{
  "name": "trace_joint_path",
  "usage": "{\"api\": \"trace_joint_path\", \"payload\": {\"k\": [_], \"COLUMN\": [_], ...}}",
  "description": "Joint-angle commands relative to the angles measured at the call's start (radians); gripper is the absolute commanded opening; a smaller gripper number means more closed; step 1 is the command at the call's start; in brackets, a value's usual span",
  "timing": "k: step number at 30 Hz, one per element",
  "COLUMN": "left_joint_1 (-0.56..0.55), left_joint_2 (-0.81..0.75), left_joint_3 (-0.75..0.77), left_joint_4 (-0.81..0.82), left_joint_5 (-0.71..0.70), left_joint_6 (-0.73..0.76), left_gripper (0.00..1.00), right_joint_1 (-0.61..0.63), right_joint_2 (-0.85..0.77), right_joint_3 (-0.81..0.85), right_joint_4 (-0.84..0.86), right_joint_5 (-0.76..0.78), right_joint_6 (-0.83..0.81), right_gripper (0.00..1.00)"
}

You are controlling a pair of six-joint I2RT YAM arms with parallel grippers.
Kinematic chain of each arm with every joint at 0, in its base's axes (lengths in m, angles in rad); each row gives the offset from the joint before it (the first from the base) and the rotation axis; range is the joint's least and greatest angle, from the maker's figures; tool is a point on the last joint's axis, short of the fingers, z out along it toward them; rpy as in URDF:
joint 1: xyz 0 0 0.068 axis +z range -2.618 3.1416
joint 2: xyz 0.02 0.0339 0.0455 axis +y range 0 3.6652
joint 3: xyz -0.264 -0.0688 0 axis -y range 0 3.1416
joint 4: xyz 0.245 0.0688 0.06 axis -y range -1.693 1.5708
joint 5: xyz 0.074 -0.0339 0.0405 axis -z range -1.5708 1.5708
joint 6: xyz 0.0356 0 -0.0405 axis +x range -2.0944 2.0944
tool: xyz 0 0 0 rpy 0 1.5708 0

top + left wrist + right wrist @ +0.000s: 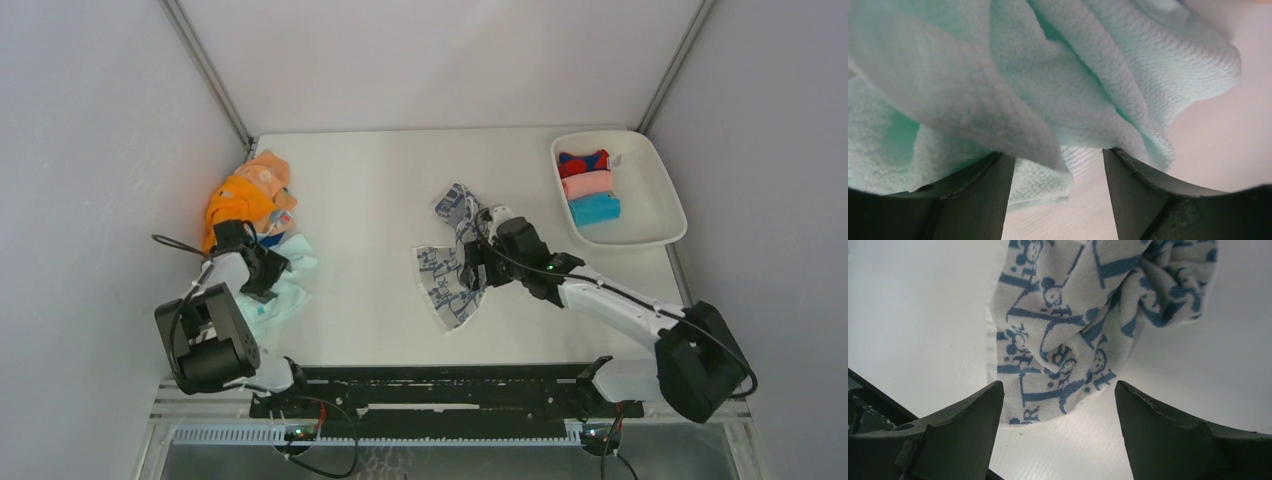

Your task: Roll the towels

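Two open jaws: mint towel [1048, 90] left, printed towel [1073, 330] right.

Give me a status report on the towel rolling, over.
Left jaws open at the mint towel. Right jaws open over the printed towel, crumpled, not yet rolled. Three rolled towels in the tray. Nothing in the way.

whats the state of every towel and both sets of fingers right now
printed towel, unrolled, crumpled
mint towel, unrolled, bunched
orange towel, unrolled, heaped
red-and-blue towel, rolled, in the tray
pink towel, rolled, in the tray
blue towel, rolled, in the tray
left gripper, fingers open
right gripper, fingers open
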Motion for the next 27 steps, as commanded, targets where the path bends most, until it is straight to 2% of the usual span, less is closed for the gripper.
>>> {"api": "trace_joint_path", "payload": {"k": [1,8,11,17,22,27], "left_joint_1": [-0.053,-0.345,-0.455,-0.644,-0.778,-0.960], "left_joint_2": [-0.110,-0.322,-0.410,-0.521,-0.541,-0.416], "left_joint_3": [0.062,0.044,0.009,-0.076,-0.138,-0.098], "left_joint_4": [-0.048,-0.142,-0.160,-0.176,-0.160,-0.123], "left_joint_5": [-0.016,-0.057,-0.074,-0.087,-0.122,-0.158], "left_joint_6": [0.022,0.033,0.019,-0.044,-0.109,-0.124], "left_gripper": [0.70,0.70,0.70,0.70,0.69,0.67], "right_joint_1": [0.051,0.138,0.179,0.241,0.212,0.108], "right_joint_2": [0.095,0.274,0.377,0.537,0.445,0.336], "right_joint_3": [0.061,0.109,0.172,0.356,0.395,0.364], "right_joint_4": [0.033,0.062,0.079,0.124,0.138,0.036], "right_joint_5": [0.002,0.001,-0.019,-0.144,-0.132,-0.047], "right_joint_6": [-0.021,0.003,0.019,0.034,0.019,0.002], "right_gripper": [0.80,0.72,0.65,0.61,0.65,0.68]}}
